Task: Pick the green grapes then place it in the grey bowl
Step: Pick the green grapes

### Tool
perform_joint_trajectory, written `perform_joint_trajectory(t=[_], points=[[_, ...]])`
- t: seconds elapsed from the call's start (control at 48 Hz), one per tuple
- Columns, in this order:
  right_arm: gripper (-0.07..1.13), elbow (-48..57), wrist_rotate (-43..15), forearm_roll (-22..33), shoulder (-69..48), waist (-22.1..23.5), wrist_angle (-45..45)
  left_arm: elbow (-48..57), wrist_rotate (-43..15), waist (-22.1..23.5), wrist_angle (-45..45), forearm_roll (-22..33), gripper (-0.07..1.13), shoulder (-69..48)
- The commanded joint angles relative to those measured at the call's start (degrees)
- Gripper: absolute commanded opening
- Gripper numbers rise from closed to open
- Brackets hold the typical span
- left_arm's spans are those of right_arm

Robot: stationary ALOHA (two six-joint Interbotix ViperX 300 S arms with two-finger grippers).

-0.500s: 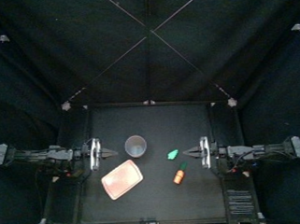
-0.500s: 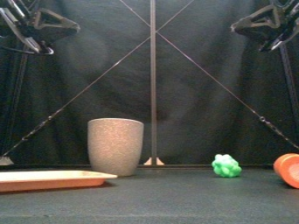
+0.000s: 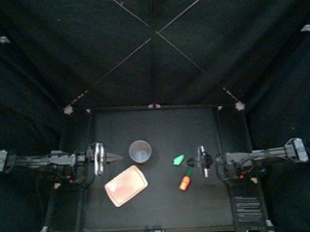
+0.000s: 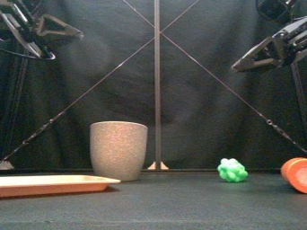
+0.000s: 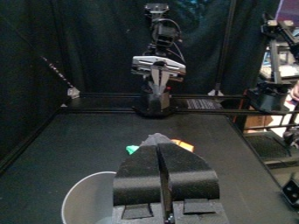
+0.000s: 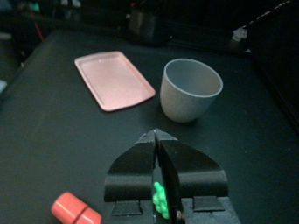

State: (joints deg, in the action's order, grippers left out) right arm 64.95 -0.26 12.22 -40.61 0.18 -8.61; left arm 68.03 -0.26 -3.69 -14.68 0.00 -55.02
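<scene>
Since the frame half a second before, the right arm had tipped forward and down from its raised rest, and the right gripper (image 6: 156,138) had swung in over the table (image 3: 165,122) toward the middle; nothing else had shifted. Its jaws were pressed together with nothing between them, and in the front view it hung high above the surface. Below those jaws, in the right wrist view, lay the green grapes (image 4: 232,170), loose on the table and untouched, right of centre. Nearer the front edge sat an orange-red toy (image 3: 185,182), close to the grapes but apart from them. Farther left stood the grey bowl (image 4: 118,148), upright and, as far as the right wrist view showed, empty. In front of it and to its left lay the pink tray (image 3: 126,186), bare. At the far left the left gripper (image 5: 163,156) rested raised, its jaws likewise pressed together on nothing.

By my judgement the task had barely begun: only the approach was under way. Left to do were parting the jaws, lowering onto the grapes, clamping them, lifting, carrying them leftward to the bowl and letting them go inside. The orange-red toy sat near enough that the descent would need to stay clear of it.
</scene>
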Motion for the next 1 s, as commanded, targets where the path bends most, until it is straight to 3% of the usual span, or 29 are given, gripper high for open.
perform_joint_trajectory(t=[0.021,0.146,0.292,0.417,0.562,1.0], points=[[0.2,-2.5,-0.4,3.1,2.3,1.5,-0.2,-1.2,0.2,-1.5,0.1,0.2,0.08,0.4],[0.39,-3.0,-0.9,2.1,3.5,3.9,-1.1,-1.2,0.2,-2.5,0.4,0.4,0.08,0.4],[0.75,-2.5,-1.4,-2.8,3.6,6.2,-4.8,-1.4,0.1,-2.5,0.4,0.4,0.08,0.4],[0.95,-1.8,-1.3,-4.5,4.0,7.3,-6.9,-1.5,0.1,-2.6,0.4,0.4,0.08,0.4],[0.97,-1.6,-1.4,-4.7,5.2,7.3,-5.9,-1.6,0.0,-2.6,0.4,0.4,0.08,0.4],[0.97,-7.0,-0.5,2.6,19.2,7.6,14.4,-1.7,0.4,-2.6,-0.3,0.4,0.08,0.4]])
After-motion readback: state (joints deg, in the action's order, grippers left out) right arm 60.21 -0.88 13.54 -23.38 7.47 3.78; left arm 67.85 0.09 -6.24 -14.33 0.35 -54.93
